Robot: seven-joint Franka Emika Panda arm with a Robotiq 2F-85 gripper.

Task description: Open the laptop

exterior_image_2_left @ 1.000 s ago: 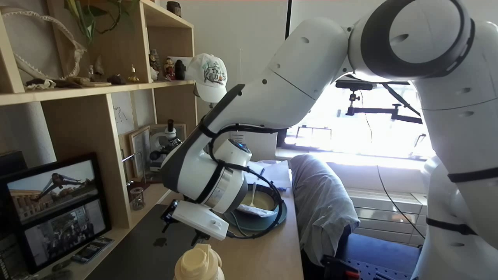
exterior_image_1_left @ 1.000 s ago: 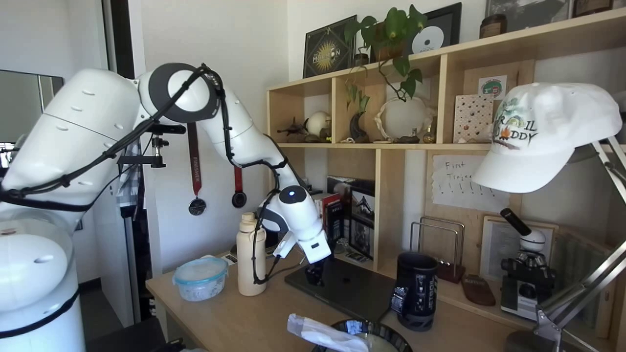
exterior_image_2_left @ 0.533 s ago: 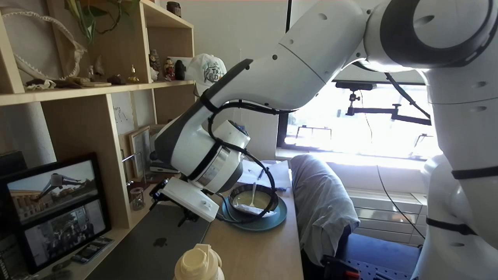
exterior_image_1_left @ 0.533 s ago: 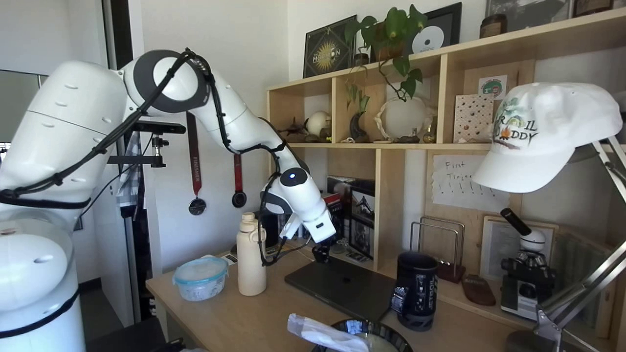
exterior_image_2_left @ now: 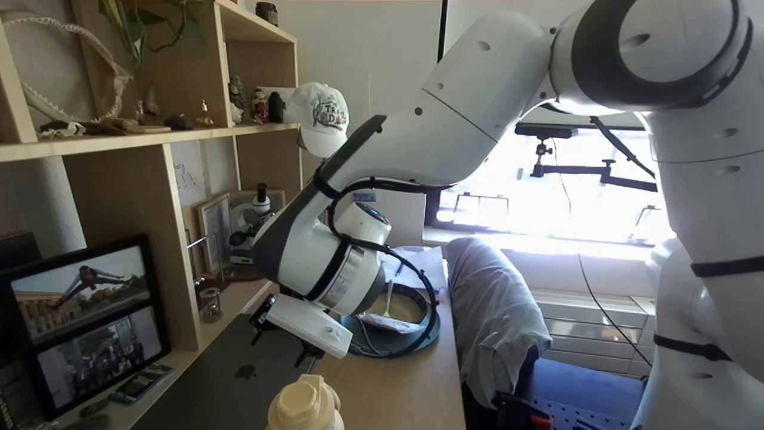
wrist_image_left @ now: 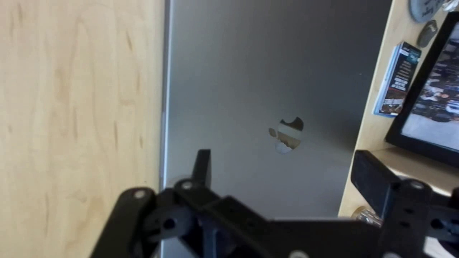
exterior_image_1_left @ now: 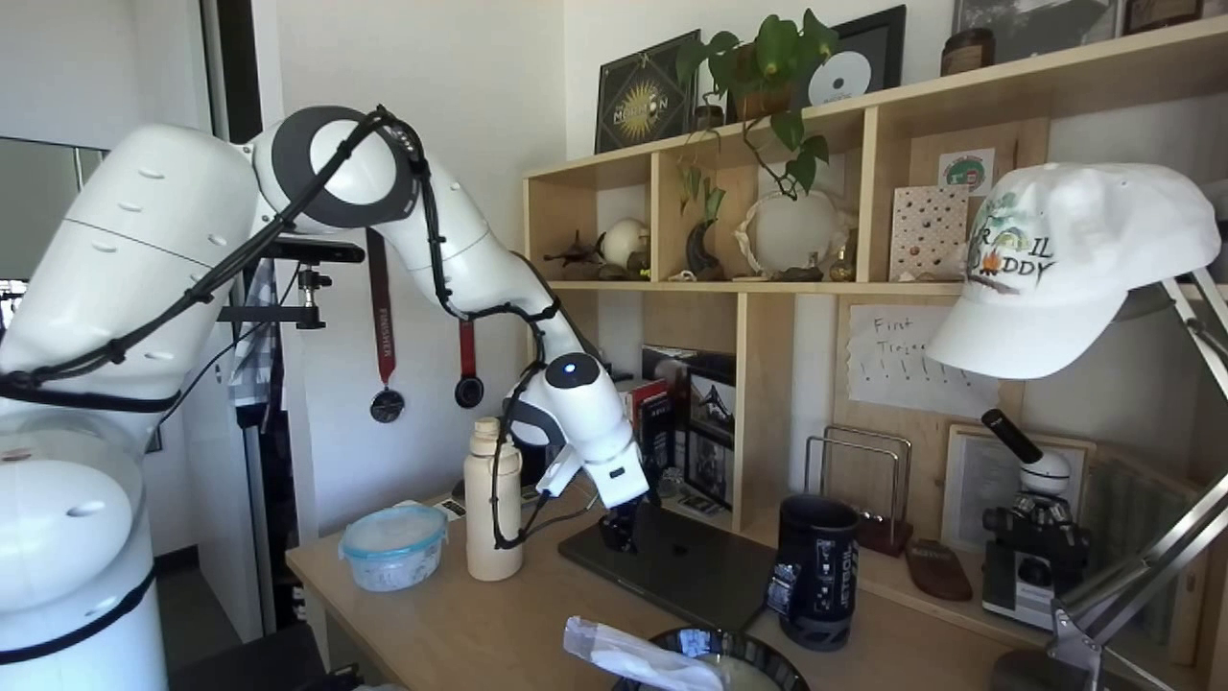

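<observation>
The laptop lies closed on the desk, a thin dark grey slab with an apple logo on its lid. It shows in both exterior views [exterior_image_1_left: 705,576] [exterior_image_2_left: 221,364] and fills the middle of the wrist view [wrist_image_left: 251,79]. My gripper [exterior_image_1_left: 619,530] is above the lid; it also shows in an exterior view [exterior_image_2_left: 279,351]. In the wrist view the gripper [wrist_image_left: 283,157] is open with nothing between its fingers. One finger is over the lid near its front long edge, the other towards the shelf side. Neither fingertip touches the lid.
A cream bottle [exterior_image_1_left: 494,523] stands close to the laptop's end, near the wrist. A black mug [exterior_image_1_left: 820,566] stands at the far end, with a bowl [exterior_image_2_left: 388,289] on a blue plate [exterior_image_2_left: 427,337] nearby. A picture frame [wrist_image_left: 398,123] and shelf [exterior_image_1_left: 765,413] stand behind.
My gripper rose and moved towards the far end of the laptop about half a second ago, then came back down over the lid. The laptop has stayed closed and in place.
</observation>
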